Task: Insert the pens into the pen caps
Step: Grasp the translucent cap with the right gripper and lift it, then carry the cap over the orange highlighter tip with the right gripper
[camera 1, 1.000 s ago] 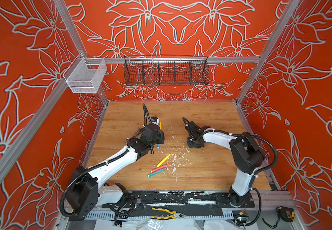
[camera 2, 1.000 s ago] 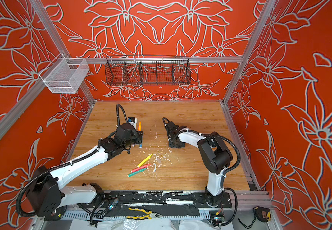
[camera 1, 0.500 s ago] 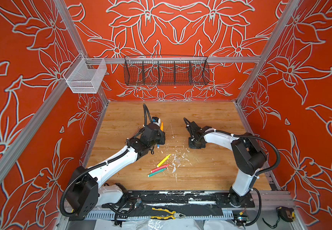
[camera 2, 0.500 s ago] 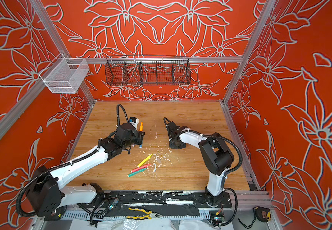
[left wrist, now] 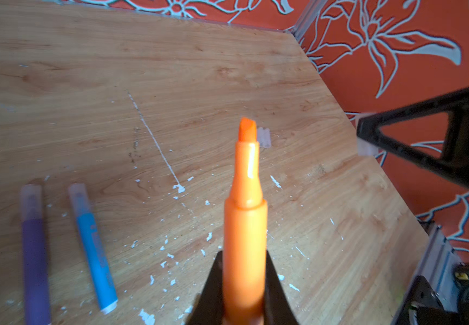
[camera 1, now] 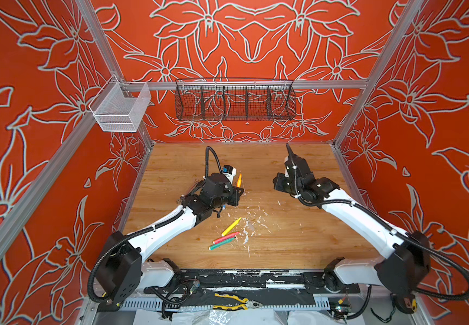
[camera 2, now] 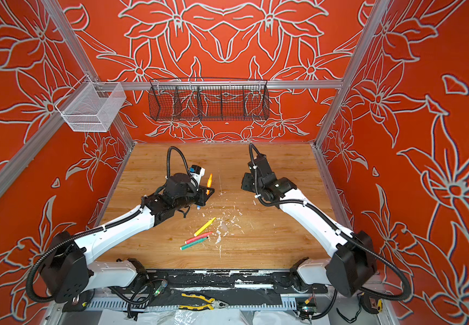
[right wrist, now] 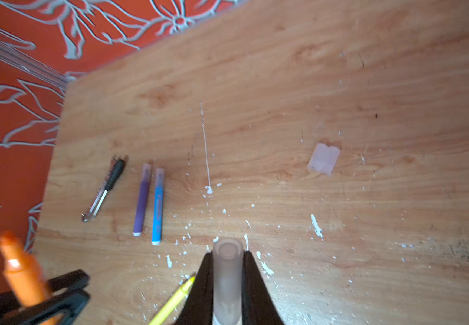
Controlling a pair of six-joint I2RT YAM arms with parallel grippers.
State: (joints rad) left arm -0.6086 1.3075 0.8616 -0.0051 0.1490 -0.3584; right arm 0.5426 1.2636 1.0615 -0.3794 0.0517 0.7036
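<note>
Bringing tip and mouth into line

My left gripper (left wrist: 244, 263) is clamped tight on the barrel of the orange pen (left wrist: 245, 219), whose bare wedge tip points up and away from the jaws. My right gripper (right wrist: 227, 260) is pinched around a clear pen cap (right wrist: 227, 270), with the open mouth facing outward. In both top views the right gripper stands to the right of the left one, well apart above the wooden table (camera 1: 283, 247). I judge the two long axes are not yet in line, so the cap's mouth must turn toward the tip.
</note>
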